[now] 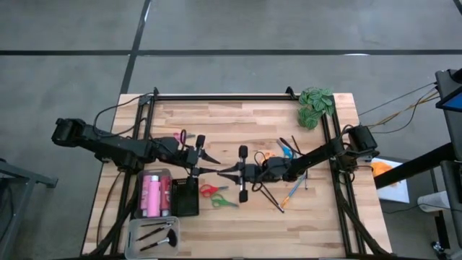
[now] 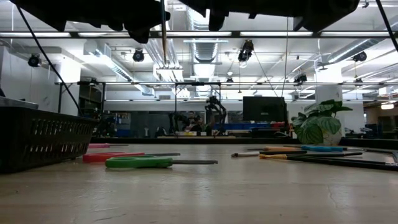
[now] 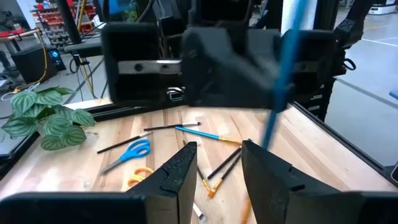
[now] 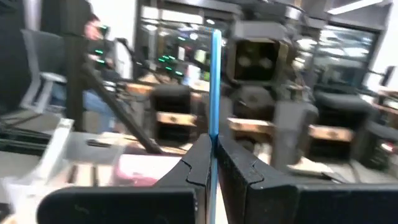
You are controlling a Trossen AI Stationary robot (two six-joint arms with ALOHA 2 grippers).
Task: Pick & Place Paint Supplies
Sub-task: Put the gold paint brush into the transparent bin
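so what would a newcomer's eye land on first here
Probably the two grippers meeting nose to nose over the table's middle: the right gripper is shut on a blue-handled brush, and the left gripper faces it with open fingers. Next, the scattered scissors and the green leafy clump at the far right corner.

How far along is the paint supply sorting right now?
Partly done. The pink bottles sit in a bin and brushes lie in the clear tray. In hand: the right hand is shut on a blue-handled brush, facing the open left hand mid-table. Left: red scissors, green scissors and the brushes and scissors on the table's right side.
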